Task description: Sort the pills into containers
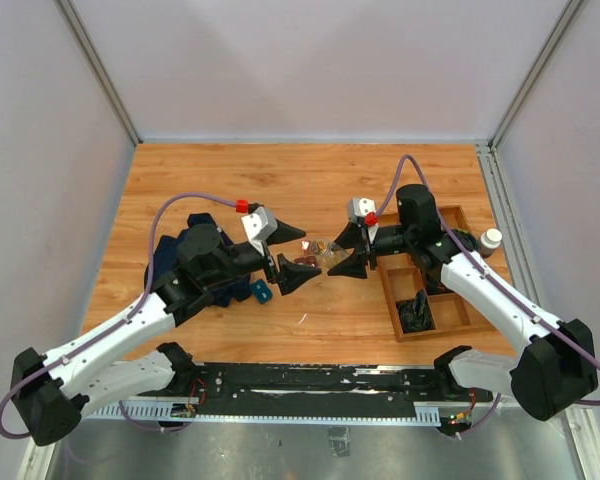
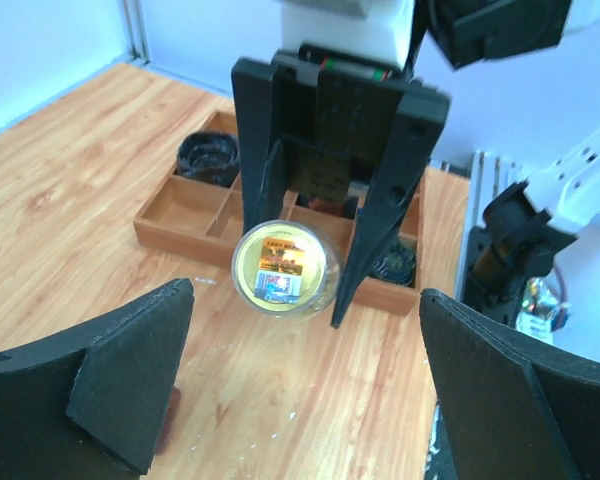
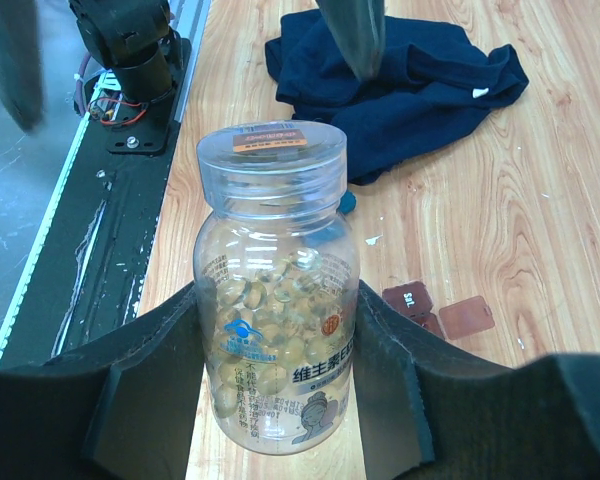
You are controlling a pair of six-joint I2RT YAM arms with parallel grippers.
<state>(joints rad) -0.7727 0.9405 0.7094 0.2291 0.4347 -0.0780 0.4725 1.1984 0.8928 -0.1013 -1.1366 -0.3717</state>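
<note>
Pills, pale capsules, sit in the clear round plastic bottle our right gripper clamps sideways so our wide-open left gripper faces its cap, presumably for unscrewing, small reddish-brown plastic containers lying beneath the bottle.

Left hand's fingers, blurred (cropped above)

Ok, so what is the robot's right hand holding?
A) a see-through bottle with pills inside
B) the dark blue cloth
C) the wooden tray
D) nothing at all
A: the right gripper has its two fingers pressed against the sides of the clear pill bottle, which has its lid on.
</note>
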